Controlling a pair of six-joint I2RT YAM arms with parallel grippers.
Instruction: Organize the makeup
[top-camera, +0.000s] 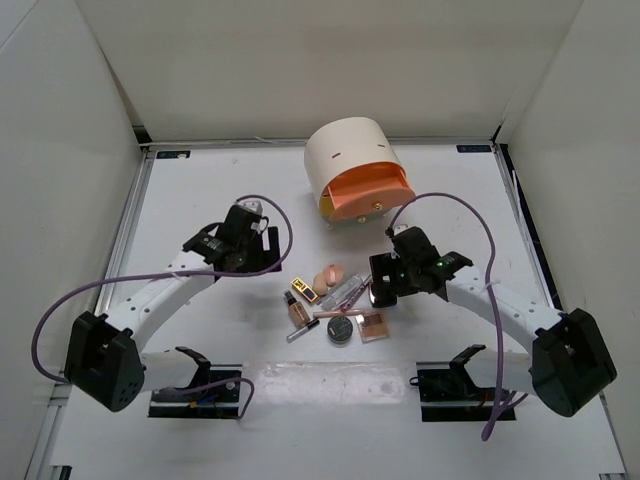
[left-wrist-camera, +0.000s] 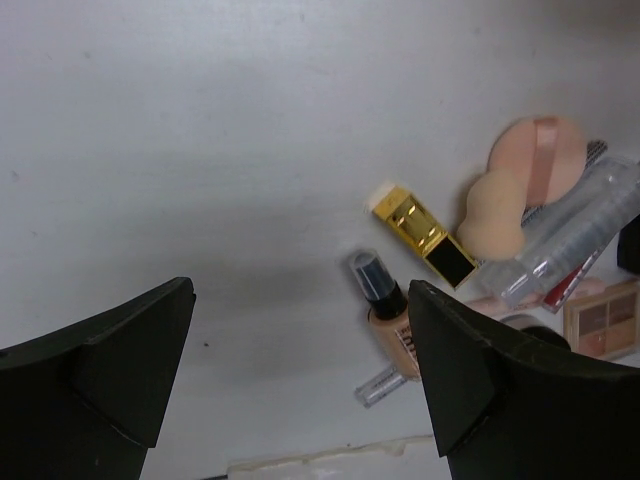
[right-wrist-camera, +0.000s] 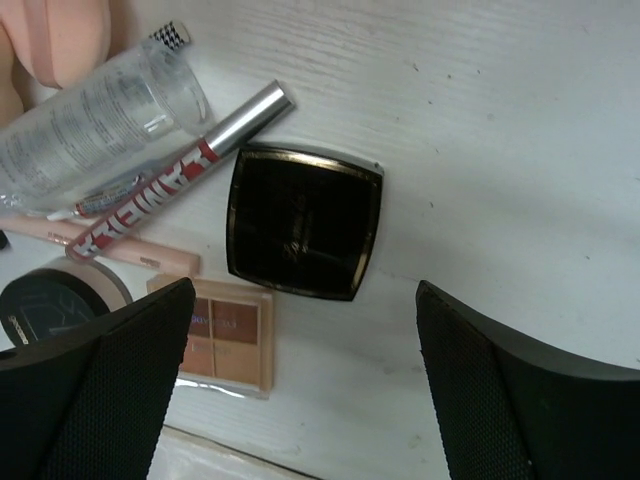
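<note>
The makeup lies in one tight cluster on the white counter (top-camera: 200, 180), on the near side of the cream drawer box (top-camera: 350, 165) and apart from it, with a strip of bare surface between the box's orange drawer front and the nearest piece. Closest to the box is a peach sponge (left-wrist-camera: 520, 190), which leans on a clear tube (right-wrist-camera: 95, 125). Farther from the box come the gold lipstick (left-wrist-camera: 420, 230), the foundation bottle (left-wrist-camera: 390, 320), a red-and-silver gloss tube (right-wrist-camera: 170, 180) and a thin pink pencil (right-wrist-camera: 130, 250). A round compact (right-wrist-camera: 55, 300) and the blush palette (right-wrist-camera: 225, 340) mark the cluster's far edge from the box. The black square compact (right-wrist-camera: 303, 223) lies flat at the cluster's right edge, just beside the palette, with clear counter on its outer side. The right gripper (right-wrist-camera: 305, 290) hangs over this compact, its jaws released and spread wider than the case, grasping nothing. The left gripper (left-wrist-camera: 300, 290) sits to the left of the box and nearer the bases, its jaws likewise released over bare counter, with the lipstick and bottle just off its right finger. Wide open surface runs on both sides of the box out to the counter's walled edges.
</note>
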